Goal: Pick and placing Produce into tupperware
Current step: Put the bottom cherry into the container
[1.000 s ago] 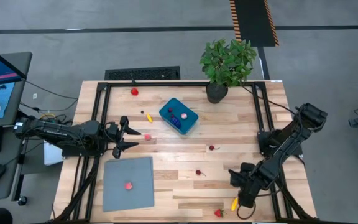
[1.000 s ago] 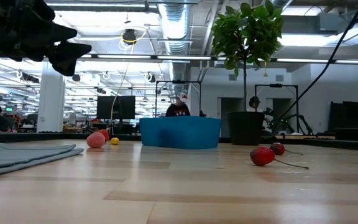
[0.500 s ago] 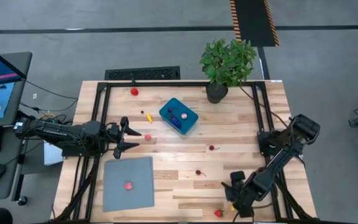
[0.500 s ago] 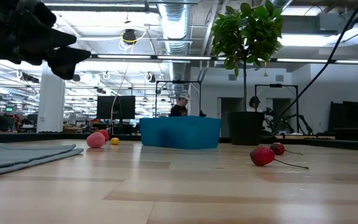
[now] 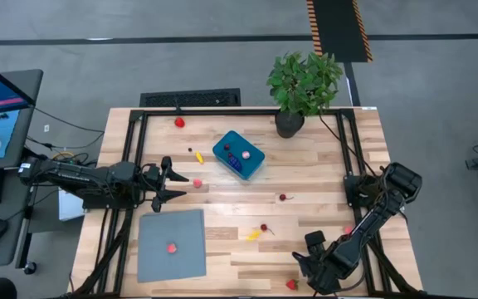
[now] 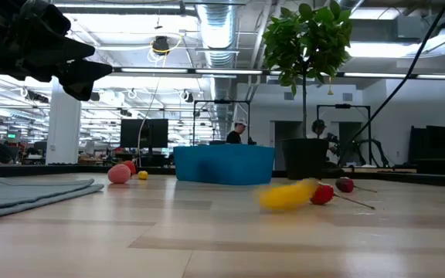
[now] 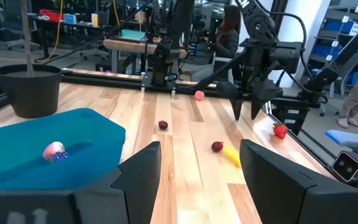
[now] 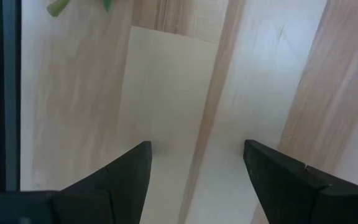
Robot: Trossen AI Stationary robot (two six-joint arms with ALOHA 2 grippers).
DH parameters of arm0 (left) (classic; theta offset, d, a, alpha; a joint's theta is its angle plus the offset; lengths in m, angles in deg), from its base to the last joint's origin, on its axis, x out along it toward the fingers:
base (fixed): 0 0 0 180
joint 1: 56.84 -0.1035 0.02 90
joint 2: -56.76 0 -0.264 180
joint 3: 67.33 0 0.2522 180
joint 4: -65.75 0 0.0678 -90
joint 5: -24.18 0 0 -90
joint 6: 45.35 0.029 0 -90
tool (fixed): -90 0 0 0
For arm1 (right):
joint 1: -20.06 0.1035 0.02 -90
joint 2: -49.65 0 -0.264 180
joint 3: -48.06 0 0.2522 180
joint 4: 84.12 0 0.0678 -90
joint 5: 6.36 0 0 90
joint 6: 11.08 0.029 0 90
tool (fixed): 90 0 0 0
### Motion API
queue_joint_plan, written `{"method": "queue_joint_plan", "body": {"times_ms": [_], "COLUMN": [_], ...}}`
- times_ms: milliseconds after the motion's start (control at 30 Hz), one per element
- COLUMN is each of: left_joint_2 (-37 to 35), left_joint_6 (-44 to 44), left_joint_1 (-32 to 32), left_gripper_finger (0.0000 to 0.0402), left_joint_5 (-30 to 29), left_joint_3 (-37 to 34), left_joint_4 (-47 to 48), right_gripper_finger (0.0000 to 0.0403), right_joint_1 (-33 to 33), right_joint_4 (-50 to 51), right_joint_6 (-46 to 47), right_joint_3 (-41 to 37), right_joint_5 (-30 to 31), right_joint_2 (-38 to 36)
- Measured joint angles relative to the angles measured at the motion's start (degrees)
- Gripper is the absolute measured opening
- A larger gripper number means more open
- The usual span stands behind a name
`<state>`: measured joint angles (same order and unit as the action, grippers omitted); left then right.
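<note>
The teal tupperware stands at the table's far middle with a pink piece and a red one inside. Produce lies scattered on the wood: a yellow piece beside a cherry, another cherry, and a strawberry at the near edge. My right gripper points down, open, close over bare wood next to the strawberry, with nothing between its fingers. My left gripper waits level and open at the left, by a pink piece.
A grey sheet lies near left with a red piece on it. A potted plant stands at the far right. A red piece lies far left, and small yellow and dark bits lie left of the tupperware.
My right gripper has gone down and toward the table's near edge and left, rolling about its own axis. The yellow piece that lay beside its fingers has shot left across the wood and now lies by the cherry at the middle front.
</note>
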<state>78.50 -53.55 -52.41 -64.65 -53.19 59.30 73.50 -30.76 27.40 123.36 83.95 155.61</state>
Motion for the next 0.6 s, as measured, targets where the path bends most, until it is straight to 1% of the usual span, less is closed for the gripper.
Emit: {"method": "queue_joint_plan", "body": {"times_ms": [200,267,333,400,467,600], "left_joint_2": [0.0,0.0,0.0,0.0,0.0,0.0], "left_joint_6": [-0.4,-0.4,-0.4,-0.4,-0.5,-0.6], "left_joint_1": [0.0,0.0,0.0,0.0,0.0,0.0], "left_gripper_finger": [0.0208,0.0208,0.0208,0.0208,0.0208,0.0208], "left_joint_5": [0.0,0.0,0.0,0.0,0.0,0.0], "left_joint_3": [0.0,0.0,0.0,0.0,0.0,0.0], "left_joint_4": [0.2,0.2,0.2,0.2,0.2,0.3], "right_gripper_finger": [0.0281,0.0281,0.0281,0.0281,0.0281,0.0281], "right_joint_1": [-2.5,-4.0,-5.7,-7.3,-8.8,-11.0], "right_joint_4": [1.7,1.8,1.8,1.7,1.9,1.9], "right_joint_6": [0.0,-0.9,-2.3,-3.9,-5.2,-7.4], "right_joint_3": [0.0,-0.1,-0.3,-0.3,-0.3,-0.3], "right_joint_5": [0.6,1.8,4.3,9.1,11.4,11.9], "right_joint_2": [0.0,-0.5,-1.1,-1.7,-2.7,-4.2]}}
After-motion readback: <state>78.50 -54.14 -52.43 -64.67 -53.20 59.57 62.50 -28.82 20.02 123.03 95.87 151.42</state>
